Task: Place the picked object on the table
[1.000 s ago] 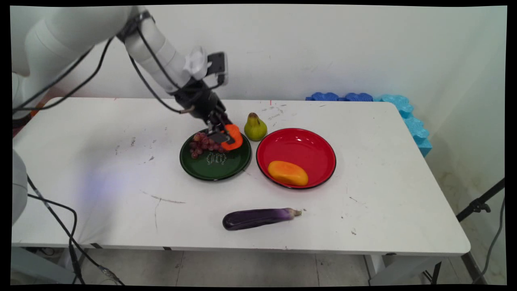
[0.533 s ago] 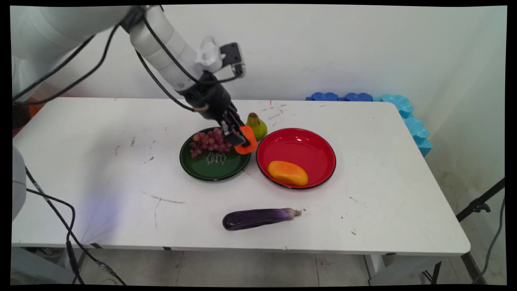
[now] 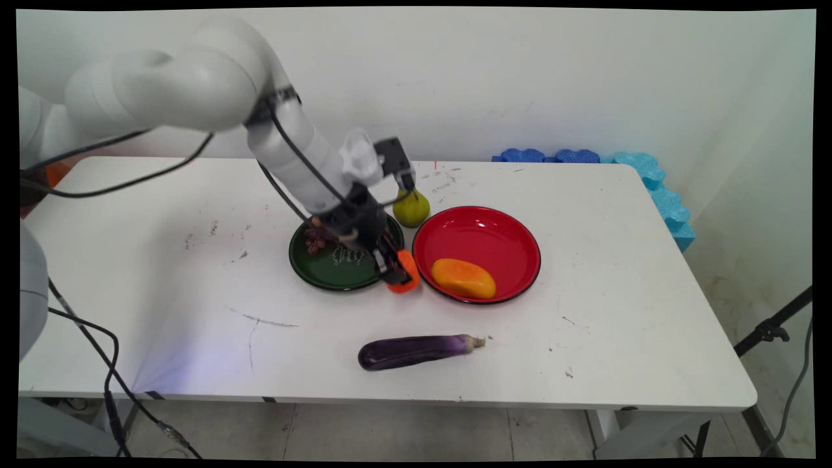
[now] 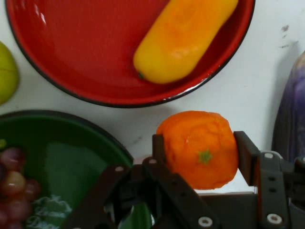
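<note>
- Your white arm enters from 10 o'clock, bends at a raised elbow, and slopes down toward 4 o'clock.
- Black cables hang from its links.
- Your black gripper points down at the table, tilted toward 4 o'clock.
- Its two fingers are clamped on either side of an orange fruit.

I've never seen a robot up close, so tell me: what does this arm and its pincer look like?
The arm is made of thick, rounded, glossy white tubes. Loose black cables hang from it. A small black box sits on a white bracket near the wrist. The gripper is black, built of jointed bars with silver screws, ending in two flat black fingers.
</note>
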Controlling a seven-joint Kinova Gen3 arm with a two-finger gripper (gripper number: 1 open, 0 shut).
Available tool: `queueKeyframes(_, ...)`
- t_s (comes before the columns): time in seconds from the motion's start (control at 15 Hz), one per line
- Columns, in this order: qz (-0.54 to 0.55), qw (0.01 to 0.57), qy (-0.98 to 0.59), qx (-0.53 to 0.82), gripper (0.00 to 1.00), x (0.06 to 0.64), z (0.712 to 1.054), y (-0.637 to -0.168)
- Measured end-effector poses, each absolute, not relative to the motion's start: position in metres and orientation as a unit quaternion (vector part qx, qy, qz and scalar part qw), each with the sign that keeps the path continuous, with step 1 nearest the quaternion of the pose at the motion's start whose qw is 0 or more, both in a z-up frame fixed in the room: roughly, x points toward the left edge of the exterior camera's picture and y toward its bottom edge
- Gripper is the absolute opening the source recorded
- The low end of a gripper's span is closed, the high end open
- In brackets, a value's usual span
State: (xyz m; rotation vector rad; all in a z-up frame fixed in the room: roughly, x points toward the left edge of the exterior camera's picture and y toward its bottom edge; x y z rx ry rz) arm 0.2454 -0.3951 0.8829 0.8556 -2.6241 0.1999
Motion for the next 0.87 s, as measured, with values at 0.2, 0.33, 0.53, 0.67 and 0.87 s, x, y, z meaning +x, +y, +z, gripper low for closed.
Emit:
queueKeyframes(0.2,0.067,0.181,-0.929,0.315,0.00,0.236,0.859,-0.389)
queueKeyframes(0.33,0.064,0.180,-0.928,0.319,0.00,0.230,0.847,-0.385)
queueKeyframes(0.53,0.063,0.179,-0.927,0.322,0.00,0.224,0.836,-0.380)
queueKeyframes(0.67,0.063,0.179,-0.927,0.325,1.00,0.222,0.831,-0.378)
queueKeyframes(0.87,0.060,0.186,-0.926,0.324,1.00,0.219,0.828,-0.374)
